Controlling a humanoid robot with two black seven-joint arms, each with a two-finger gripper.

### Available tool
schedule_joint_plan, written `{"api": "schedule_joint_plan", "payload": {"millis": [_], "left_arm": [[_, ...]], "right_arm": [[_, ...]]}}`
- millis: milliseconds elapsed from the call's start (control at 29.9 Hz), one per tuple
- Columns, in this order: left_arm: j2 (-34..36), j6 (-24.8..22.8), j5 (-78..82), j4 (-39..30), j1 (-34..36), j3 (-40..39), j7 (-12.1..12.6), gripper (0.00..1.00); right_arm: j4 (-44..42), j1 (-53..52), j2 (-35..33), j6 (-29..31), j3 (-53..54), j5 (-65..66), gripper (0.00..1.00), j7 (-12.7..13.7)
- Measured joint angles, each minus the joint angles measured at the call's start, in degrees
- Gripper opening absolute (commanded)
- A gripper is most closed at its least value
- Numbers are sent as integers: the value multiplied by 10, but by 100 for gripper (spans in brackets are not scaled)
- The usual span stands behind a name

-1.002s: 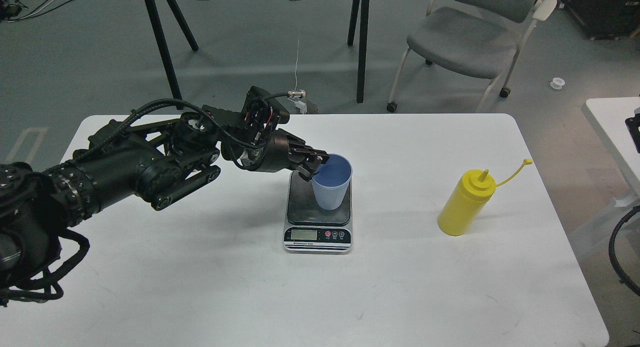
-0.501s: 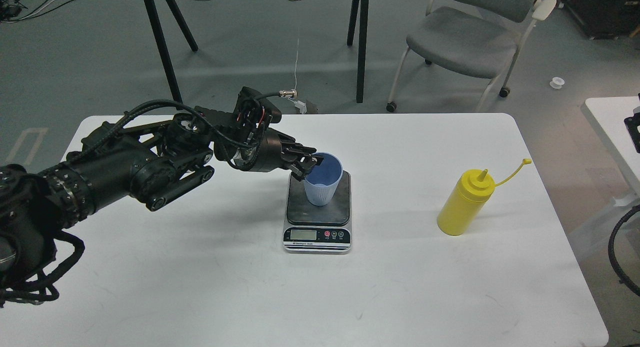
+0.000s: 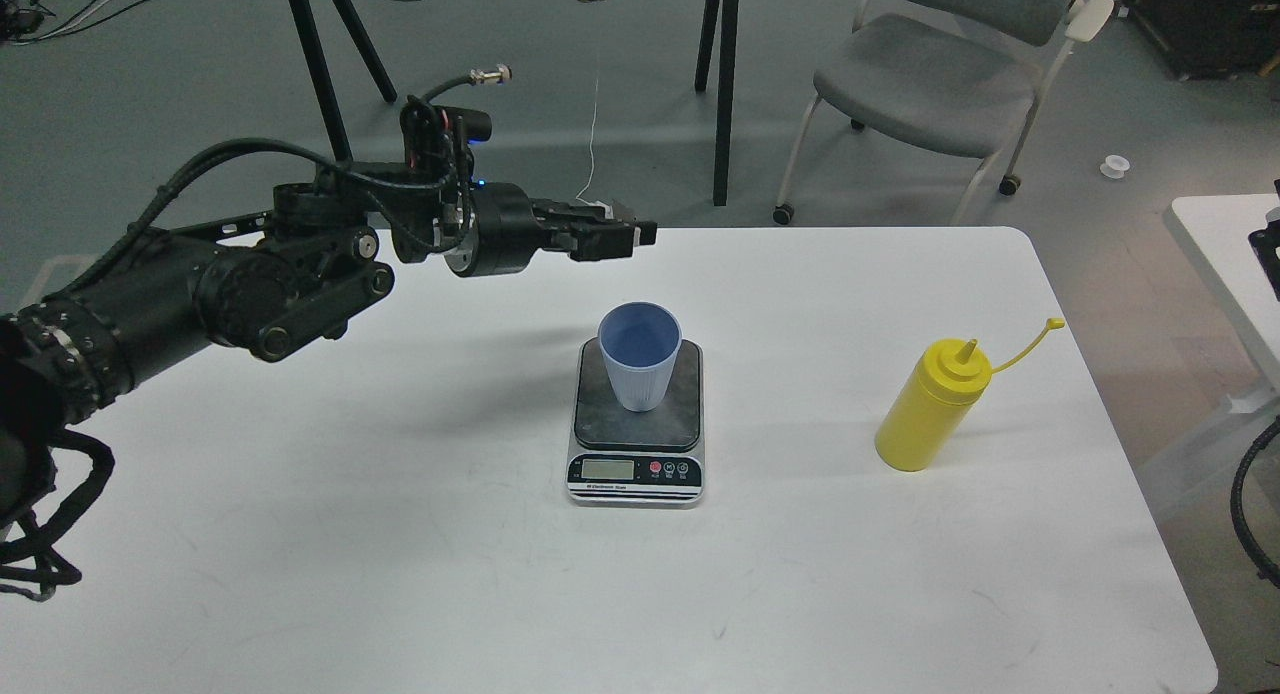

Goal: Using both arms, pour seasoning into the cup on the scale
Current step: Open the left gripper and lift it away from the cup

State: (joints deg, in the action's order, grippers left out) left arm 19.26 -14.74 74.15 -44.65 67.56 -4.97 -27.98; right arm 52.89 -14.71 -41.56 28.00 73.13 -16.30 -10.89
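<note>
A: Item one, the cup (image 3: 640, 354)?
B: Light-blue, ribbed, no handle. Upright, mouth open, standing on the far half of the scale (image 3: 636, 424). Nothing touches it.

A: The scale itself?
B: Flat, dark platform, silver-black front with a small display and red button facing the near edge. Sits about mid-table (image 3: 400, 554), slightly toward the far side.

A: The seasoning (image 3: 930, 406)?
B: Yellow squeeze bottle, upright, pointed nozzle bare, the cap hanging off its thin strap up and to the right. On the table well to the right of the scale, apart from everything.

A: Left gripper (image 3: 625, 234)?
B: Above the table's far edge, beyond and left of the cup, clear of it. Points to the right. It carries nothing; the fingers are seen edge-on and dark, so I cannot tell how wide they stand.

A: Right gripper?
B: Outside the view; only a loop of black cable (image 3: 1250, 514) and a black piece above it show at the right edge.

A: Surroundings?
B: Grey chair (image 3: 930, 74) on the far right floor, black trestle legs (image 3: 320, 84) behind the table.
</note>
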Motion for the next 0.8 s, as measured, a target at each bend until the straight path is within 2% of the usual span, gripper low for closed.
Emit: {"api": "schedule_joint_plan", "payload": {"millis": [200,301,434,601,702,802], "left_arm": [[17,-5,-229,0,20,0,0,99],[18,-34,-338,1,27,-13,0,99],[19,-87,-506,7,24,-81,0,99],[19,-103,-677,19,9,-150,1,100],[18,-103,-763,35,-5,-184,24,100],[18,-100,-840,46,-29,-226,68,100]], "right_arm": [[59,61,-26,0,1,-1,99,0],[91,112,-29,0,18,-2,99,0],[124,184,-24,0,37,-4,99,-3],[156,248,-3,0,42,-5,99,-21],[187,279,15,0,38,-5,99,-23],[214,304,26,0,27,-4,99,-22]]}}
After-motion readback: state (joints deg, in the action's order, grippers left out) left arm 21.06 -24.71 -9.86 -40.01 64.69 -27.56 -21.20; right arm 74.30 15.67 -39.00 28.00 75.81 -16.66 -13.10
